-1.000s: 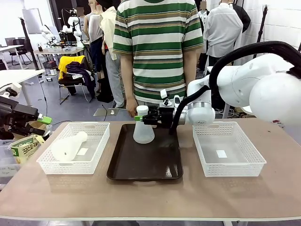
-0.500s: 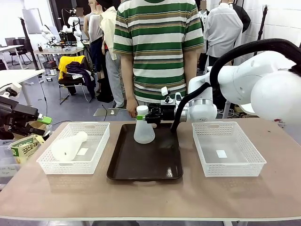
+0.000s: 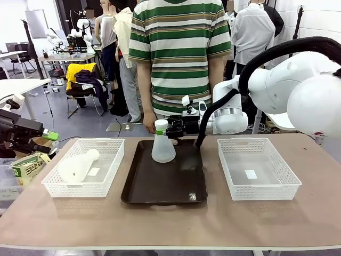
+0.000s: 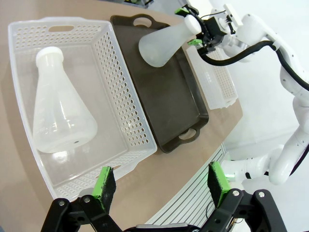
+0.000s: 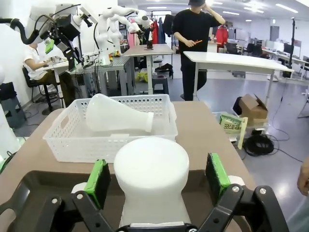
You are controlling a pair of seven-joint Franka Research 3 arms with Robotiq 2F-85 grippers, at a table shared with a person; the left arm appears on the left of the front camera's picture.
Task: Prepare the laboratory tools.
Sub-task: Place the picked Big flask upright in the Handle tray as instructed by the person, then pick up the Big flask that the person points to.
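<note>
An Erlenmeyer flask (image 3: 162,148) stands upright at the brown tray's (image 3: 160,186) 12 o'clock end, with the right end effector (image 3: 164,129) at its neck's 3 o'clock.

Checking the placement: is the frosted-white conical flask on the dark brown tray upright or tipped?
Upright: the frosted-white conical flask stands on its wide base on the dark brown tray, neck pointing up.

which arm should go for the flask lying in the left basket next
Left. The left gripper, open, hangs beside the left basket, looking down at the lying flask. The right gripper stands open around the neck of the upright flask on the tray, farther from that basket.
</note>
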